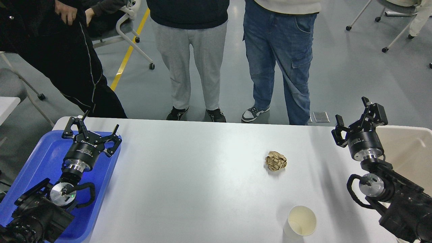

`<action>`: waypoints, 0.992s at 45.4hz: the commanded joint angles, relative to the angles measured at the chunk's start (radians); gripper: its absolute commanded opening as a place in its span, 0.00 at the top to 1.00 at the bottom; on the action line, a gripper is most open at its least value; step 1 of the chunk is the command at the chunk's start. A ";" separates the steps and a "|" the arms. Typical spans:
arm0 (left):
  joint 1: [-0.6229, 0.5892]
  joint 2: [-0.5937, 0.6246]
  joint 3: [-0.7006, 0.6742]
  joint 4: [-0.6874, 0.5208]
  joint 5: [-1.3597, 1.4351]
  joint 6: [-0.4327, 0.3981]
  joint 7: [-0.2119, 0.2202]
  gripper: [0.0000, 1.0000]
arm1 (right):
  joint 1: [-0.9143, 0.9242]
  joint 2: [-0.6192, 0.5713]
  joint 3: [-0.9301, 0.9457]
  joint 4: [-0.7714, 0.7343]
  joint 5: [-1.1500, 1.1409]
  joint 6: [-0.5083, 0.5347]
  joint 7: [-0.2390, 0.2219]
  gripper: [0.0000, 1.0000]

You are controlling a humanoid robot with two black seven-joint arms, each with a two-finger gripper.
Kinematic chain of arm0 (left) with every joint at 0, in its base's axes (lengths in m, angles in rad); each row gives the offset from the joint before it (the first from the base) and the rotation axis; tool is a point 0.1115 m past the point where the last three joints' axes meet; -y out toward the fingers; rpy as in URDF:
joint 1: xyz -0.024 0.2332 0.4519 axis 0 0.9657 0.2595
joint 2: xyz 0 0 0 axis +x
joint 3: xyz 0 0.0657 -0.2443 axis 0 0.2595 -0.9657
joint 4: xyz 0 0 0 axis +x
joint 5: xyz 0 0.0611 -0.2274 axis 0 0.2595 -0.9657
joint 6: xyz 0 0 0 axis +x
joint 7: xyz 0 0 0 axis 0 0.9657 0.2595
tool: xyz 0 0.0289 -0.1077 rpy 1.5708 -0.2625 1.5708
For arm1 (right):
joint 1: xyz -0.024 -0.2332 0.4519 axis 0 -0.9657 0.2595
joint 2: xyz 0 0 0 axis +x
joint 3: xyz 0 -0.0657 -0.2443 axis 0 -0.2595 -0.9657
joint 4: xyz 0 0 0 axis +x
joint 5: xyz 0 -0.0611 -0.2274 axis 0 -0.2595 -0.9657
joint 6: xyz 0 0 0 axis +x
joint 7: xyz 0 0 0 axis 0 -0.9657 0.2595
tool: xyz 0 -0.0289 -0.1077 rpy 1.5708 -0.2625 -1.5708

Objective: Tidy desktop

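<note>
The desktop (189, 175) lies broadly bare between tray (40, 158) and bin (410, 152).

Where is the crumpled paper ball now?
In the head view, the crumpled paper ball lies on the desktop, right of centre, beyond the paper cup.

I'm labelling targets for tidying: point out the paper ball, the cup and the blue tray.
paper ball (276, 161), head view, middle of the crumpled wad
cup (301, 221), head view, inside wall below the rim
blue tray (37, 162), head view, bare floor near its left edge

Black arms with silver wrist rings and looped black cables (white lettering on wrists); two-fingered black ends.
</note>
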 commanded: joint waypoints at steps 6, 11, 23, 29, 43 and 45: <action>-0.002 0.000 0.000 0.000 0.001 0.000 0.000 0.00 | 0.028 0.001 0.002 -0.011 -0.010 -0.008 -0.012 0.00; -0.002 0.000 0.000 -0.002 0.003 0.000 0.000 0.00 | 0.023 -0.002 0.002 -0.008 -0.010 -0.007 -0.012 0.00; -0.002 -0.002 0.000 -0.002 0.003 0.000 0.000 0.00 | 0.014 -0.045 0.019 -0.012 -0.010 0.000 -0.009 0.00; -0.002 -0.002 0.000 0.000 0.003 0.000 0.000 0.00 | 0.014 -0.044 0.021 -0.009 -0.007 0.006 -0.011 0.00; -0.002 0.000 0.000 -0.002 0.003 0.000 0.000 0.00 | 0.019 -0.033 0.004 -0.011 -0.008 0.003 -0.005 0.00; -0.002 0.000 0.000 0.000 0.003 0.000 0.000 0.00 | 0.019 -0.033 0.004 -0.009 -0.007 0.003 -0.012 0.00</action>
